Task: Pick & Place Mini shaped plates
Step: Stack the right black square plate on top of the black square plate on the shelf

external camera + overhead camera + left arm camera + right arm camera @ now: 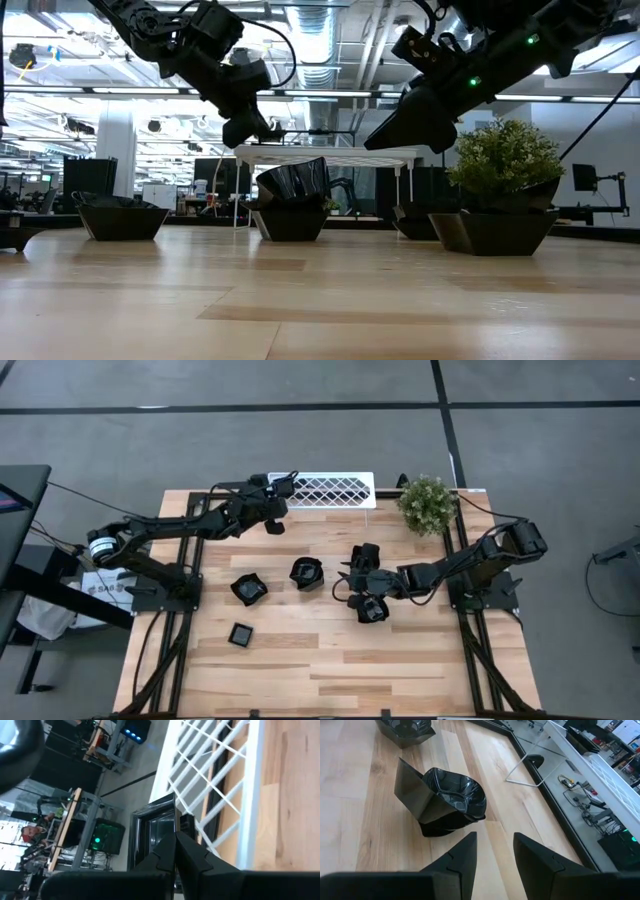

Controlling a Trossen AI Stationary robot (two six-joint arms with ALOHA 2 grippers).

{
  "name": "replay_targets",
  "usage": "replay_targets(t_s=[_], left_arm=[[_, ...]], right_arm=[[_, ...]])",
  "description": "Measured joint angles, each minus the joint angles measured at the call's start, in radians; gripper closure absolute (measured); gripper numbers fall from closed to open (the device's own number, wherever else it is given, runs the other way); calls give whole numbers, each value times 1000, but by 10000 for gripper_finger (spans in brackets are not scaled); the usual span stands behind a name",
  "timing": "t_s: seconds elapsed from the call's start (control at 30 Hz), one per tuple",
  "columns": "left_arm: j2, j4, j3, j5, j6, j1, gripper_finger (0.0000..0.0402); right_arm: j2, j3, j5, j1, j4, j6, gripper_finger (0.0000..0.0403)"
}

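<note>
My left gripper (281, 490) is at the left end of the white lattice rack (333, 489) on the table's far side, shut on a flat square black plate (152, 832) that stands on edge beside the rack's bars (220, 780). My right gripper (492, 837) hovers open above the table's middle (348, 582), touching nothing. Ahead of its fingers sits a stack of deep black plates (445, 800), the upper one tilted in the lower (307, 573). Other plates rest flat on the wood at the left (249, 589) and near left (241, 634). My left gripper pinches the square plate between its two shut fingers at a rim (169, 832). The fingers themselves cover the exact spot. The plate is upright on its edge, lifted clear of the table, close against the white rack.
A potted plant (427, 503) stands at the far right corner, beside the rack. Two more dark dishes (365, 555) (372, 608) lie close on either side of my right gripper. Bare wood stretches along the table's near edge (330, 680).
</note>
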Motion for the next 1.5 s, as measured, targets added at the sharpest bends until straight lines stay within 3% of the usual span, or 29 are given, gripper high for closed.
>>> replay_targets(t_s=[0.87,1.3,1.5], left_arm=[[0,-23,0,-29,-36,-5,381],[1,-22,0,-29,-53,-1,307],[1,-19,0,-82,-54,-2,294]], right_arm=[[0,0,-2,0,0,6,280],[0,0,-2,0,0,6,280],[0,0,-2,0,0,6,280]])
